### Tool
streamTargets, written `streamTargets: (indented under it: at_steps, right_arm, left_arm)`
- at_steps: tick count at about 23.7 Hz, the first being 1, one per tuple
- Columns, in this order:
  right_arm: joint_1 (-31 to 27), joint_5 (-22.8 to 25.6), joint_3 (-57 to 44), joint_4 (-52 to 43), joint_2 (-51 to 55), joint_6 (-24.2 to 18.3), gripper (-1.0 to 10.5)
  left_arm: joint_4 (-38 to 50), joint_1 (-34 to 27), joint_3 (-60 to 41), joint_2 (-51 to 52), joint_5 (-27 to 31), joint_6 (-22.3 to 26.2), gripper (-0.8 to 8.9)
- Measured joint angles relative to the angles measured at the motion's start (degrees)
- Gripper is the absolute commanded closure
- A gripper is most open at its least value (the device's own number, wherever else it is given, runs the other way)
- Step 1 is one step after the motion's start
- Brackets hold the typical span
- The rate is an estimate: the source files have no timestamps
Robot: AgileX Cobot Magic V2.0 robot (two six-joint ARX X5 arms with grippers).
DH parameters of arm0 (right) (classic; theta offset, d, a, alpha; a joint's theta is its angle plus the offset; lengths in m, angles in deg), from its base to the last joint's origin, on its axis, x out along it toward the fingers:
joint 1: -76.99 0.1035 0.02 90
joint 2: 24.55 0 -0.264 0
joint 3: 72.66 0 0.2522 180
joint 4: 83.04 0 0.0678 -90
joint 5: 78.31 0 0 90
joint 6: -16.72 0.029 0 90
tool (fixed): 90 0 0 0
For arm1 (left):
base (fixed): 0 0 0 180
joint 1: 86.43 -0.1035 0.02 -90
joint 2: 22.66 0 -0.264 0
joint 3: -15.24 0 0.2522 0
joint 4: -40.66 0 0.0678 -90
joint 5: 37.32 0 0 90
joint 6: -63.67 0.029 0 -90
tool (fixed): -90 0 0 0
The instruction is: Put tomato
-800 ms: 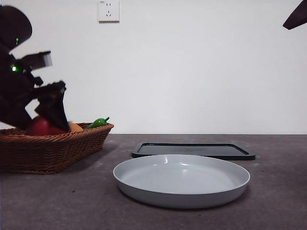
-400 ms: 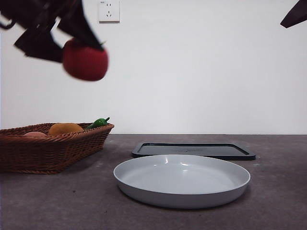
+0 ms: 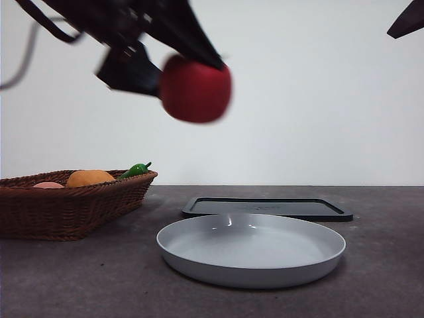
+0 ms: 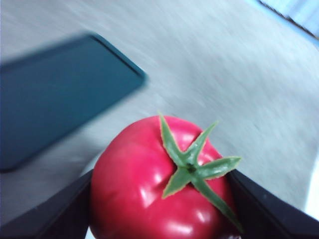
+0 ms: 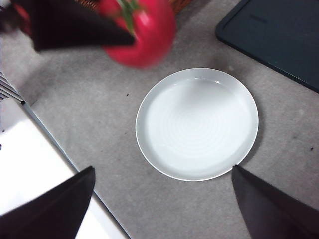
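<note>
The deep-red tomato [image 3: 196, 89] with a green stem star [image 4: 192, 167] is held high in the air by my left gripper [image 3: 192, 66], which is shut on it. It hangs above the table between the wicker basket [image 3: 73, 205] and the white plate [image 3: 252, 248], near the plate's left rim. The right wrist view shows the tomato [image 5: 144, 30] in the left gripper beside the plate [image 5: 197, 124]. My right gripper [image 5: 159, 209] is open and empty, high above the plate; in the front view it shows only as a black tip [image 3: 407, 20] at the top right corner.
The basket holds an orange fruit [image 3: 90, 178], a small green pepper [image 3: 136, 169] and a pale pink thing [image 3: 48, 185]. A dark flat tray [image 3: 266, 207] lies behind the plate. A white panel edge [image 5: 35, 164] shows in the right wrist view.
My left gripper has lifted the tomato out of the basket and carried it up and to the right, toward the plate. The right arm has not moved.
</note>
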Motion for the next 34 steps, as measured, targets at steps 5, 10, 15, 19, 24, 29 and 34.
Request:
streamTargets:
  at_steps: [5,10,15,19,24,29,34]
  right_arm:
    - [0.00,0.00,0.00,0.00,0.00,0.00,5.1]
    - [0.00,0.00,0.00,0.00,0.00,0.00,5.1]
    - [0.00,0.00,0.00,0.02,0.00,0.00,5.1]
    - [0.00,0.00,0.00,0.02,0.00,0.04,5.1]
    - [0.00,0.00,0.00,0.02,0.00,0.22,5.1]
    - [0.00,0.00,0.00,0.02,0.00,0.39,5.1]
    - [0.00,0.00,0.00,0.02,0.00,0.44,5.1]
  left_arm:
    - [5.97,3.80,0.00,-6.95,0.00,0.00,5.69]
    - [10.56,5.33,0.00,-15.65,0.02,0.00,5.69]
    - [12.50,5.42,0.00,-20.94,0.09,0.02,5.69]
    - [12.57,5.42,0.00,-21.29,1.49,1.27,5.68]
    - [12.26,5.44,0.00,-22.25,1.55,1.79,5.63]
    - [12.11,5.44,0.00,-22.25,1.55,1.79,3.37]
    - [12.13,5.44,0.00,-22.25,1.55,1.53,3.37]
